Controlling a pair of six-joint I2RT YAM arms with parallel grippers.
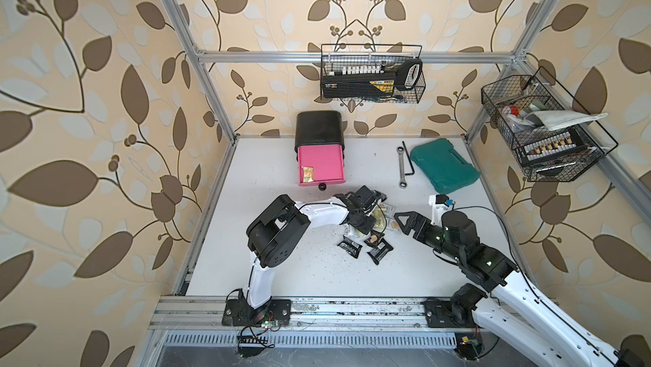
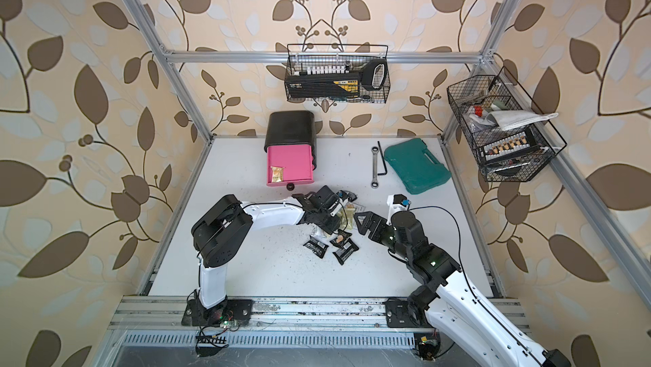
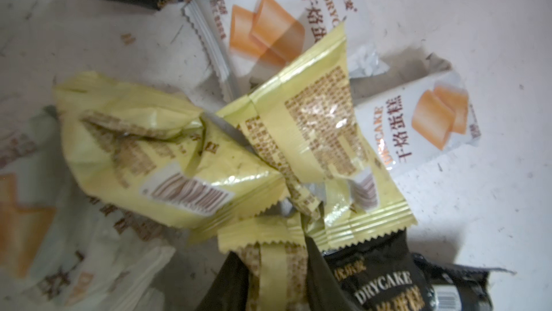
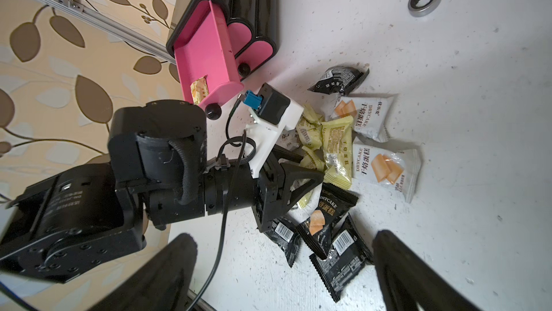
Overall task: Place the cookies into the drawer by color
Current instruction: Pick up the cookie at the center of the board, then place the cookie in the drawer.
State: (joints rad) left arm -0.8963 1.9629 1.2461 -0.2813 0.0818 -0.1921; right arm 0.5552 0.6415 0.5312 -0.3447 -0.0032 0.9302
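Cookies point(image 4: 337, 139) in a heap beneath left gripper point(image 4: 312, 167)

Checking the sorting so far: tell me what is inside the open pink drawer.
One yellow cookie packet lies in the pulled-out top drawer, near its front wall; the rest showing is bare pink. Its back end is covered by the black cabinet.

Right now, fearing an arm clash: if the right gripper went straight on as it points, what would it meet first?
Probably the left gripper, down in the cookies; if the right gripper travels lower than it looks, the black packets first.
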